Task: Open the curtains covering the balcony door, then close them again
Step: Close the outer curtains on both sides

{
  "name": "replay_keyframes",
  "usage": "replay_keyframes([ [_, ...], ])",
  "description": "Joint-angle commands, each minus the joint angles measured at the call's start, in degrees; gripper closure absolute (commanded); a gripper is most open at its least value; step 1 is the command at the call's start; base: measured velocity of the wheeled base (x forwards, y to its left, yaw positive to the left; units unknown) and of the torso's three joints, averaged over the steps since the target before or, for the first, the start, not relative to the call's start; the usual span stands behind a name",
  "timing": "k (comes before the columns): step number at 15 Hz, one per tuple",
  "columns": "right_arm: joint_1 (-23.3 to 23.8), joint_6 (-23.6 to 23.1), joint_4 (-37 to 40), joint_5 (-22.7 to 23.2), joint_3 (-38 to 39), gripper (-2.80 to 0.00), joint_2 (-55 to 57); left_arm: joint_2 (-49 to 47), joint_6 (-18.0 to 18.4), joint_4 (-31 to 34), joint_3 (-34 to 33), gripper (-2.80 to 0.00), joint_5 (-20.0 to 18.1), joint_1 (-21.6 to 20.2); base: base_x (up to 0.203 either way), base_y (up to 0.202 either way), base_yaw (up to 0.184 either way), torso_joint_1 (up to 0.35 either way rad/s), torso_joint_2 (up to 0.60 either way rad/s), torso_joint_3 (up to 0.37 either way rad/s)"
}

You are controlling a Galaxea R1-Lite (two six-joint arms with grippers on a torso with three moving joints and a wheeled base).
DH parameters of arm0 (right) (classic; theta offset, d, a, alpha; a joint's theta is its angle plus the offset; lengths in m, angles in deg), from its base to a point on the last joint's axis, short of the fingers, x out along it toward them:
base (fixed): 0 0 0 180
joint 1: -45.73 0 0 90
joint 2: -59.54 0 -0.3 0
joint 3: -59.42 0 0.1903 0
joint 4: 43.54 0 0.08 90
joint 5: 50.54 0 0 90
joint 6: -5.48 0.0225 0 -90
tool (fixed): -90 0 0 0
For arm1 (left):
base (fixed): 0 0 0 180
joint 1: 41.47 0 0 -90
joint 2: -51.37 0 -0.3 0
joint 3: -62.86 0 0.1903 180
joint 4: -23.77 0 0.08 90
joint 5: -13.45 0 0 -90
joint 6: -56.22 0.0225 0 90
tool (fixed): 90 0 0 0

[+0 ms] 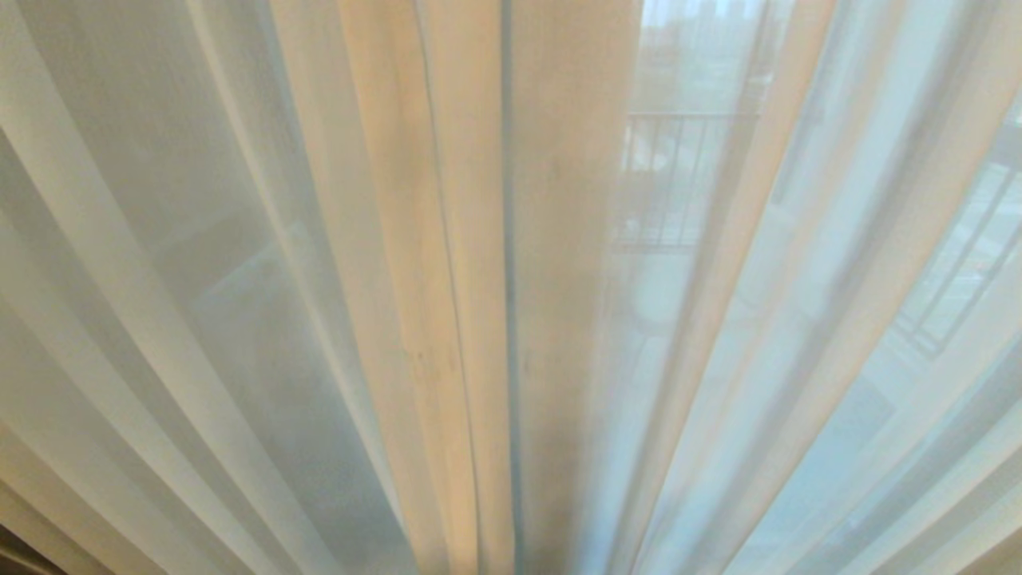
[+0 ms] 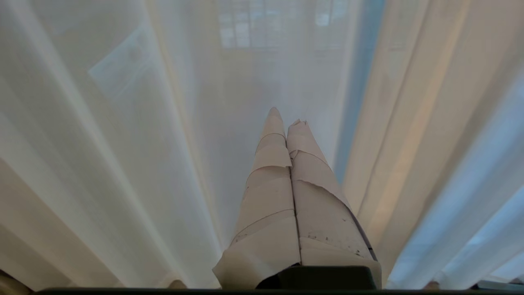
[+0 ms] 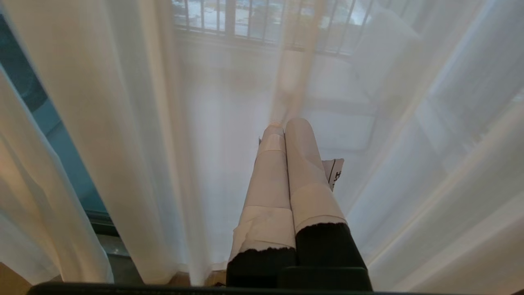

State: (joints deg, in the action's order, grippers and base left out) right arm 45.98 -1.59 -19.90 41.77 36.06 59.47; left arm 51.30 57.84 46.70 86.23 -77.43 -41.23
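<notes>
The curtains (image 1: 447,319) fill the whole head view, hanging closed in long folds that fan out from the lower middle. Down the centre runs a denser cream band of fabric, with a thin dark line where two edges meet. On either side the cloth is thin and see-through. Through the right-hand part, a railing (image 1: 679,184) of thin dark bars shows beyond the glass, with pale ground past it and more bars slanting along the far right edge. Through the left-hand part only vague pale shapes can be made out. A small dark patch sits at the bottom left corner.
</notes>
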Motion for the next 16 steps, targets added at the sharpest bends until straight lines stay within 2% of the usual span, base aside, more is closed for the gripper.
replay_keyframes([
  [1, 0.02, -0.05, 0.00, 0.06, 0.00, 0.00, 0.07, 0.07, 0.05, 0.00, 0.00, 0.00, 0.00, 0.02, 0.000, 0.191, 0.003, 0.002, 0.00, 0.002],
  [16, 0.02, -0.05, 0.00, 0.06, 0.00, 0.00, 0.07, 0.07, -0.04, -0.09, 0.00, 0.00, 0.00, 0.02, 0.000, 0.191, 0.002, 0.004, 0.00, 0.002],
])
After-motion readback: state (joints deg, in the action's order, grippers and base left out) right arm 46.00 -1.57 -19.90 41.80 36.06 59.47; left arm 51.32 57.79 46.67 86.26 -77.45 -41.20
